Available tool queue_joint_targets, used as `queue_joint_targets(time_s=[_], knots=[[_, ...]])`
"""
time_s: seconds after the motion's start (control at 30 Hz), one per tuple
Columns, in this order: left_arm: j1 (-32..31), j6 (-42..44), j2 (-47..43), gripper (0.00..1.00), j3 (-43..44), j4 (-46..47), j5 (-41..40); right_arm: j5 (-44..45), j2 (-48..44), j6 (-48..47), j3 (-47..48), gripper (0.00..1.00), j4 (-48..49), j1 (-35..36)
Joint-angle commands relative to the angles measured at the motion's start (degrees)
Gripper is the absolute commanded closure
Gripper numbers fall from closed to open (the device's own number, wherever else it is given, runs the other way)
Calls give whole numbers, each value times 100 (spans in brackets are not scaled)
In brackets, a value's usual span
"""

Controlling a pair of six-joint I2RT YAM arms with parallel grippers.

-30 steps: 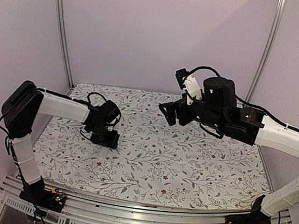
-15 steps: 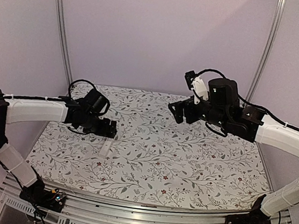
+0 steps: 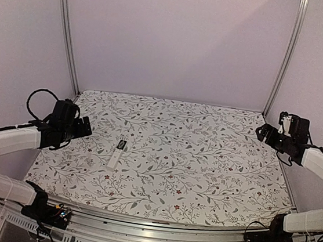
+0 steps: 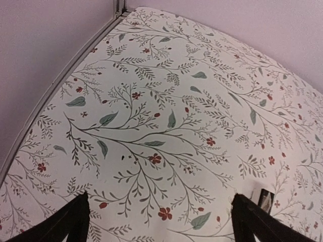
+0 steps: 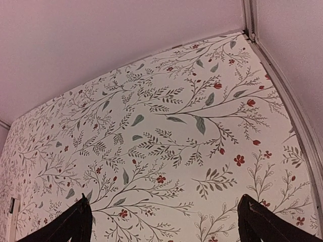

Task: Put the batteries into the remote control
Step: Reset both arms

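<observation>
At the left of the top view, the left gripper (image 3: 83,127) is seen spread wide, nothing grasped. The remote control (image 3: 115,154) is laid flat on the floral cloth (image 3: 203,166), left of centre. At the right edge, the right gripper (image 3: 261,132) is likewise released.

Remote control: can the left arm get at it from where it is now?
Probably yes. The remote control lies flat on the floral cloth, a short way to the right of the open left gripper, with nothing between them.
</observation>
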Motion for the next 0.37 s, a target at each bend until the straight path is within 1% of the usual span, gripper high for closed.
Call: queue_joint_targets(time_s=[0.0, 0.03, 0.13, 0.23, 0.33], knots=[[442, -351, -206, 2, -470, 279, -475, -874, -460, 905, -654, 1, 816, -795], [484, -350, -220, 2, -591, 344, -517, -734, -455, 1029, -733, 1, 817, -821], [497, -266, -244, 2, -791, 575, -740, -479, -394, 1012, -847, 1, 738, -827], [511, -220, -281, 2, -915, 714, -906, -377, -399, 1048, -1007, 1, 891, -823], [524, -128, -358, 2, -989, 820, -821, -424, -478, 1085, -1096, 1, 1080, -826]])
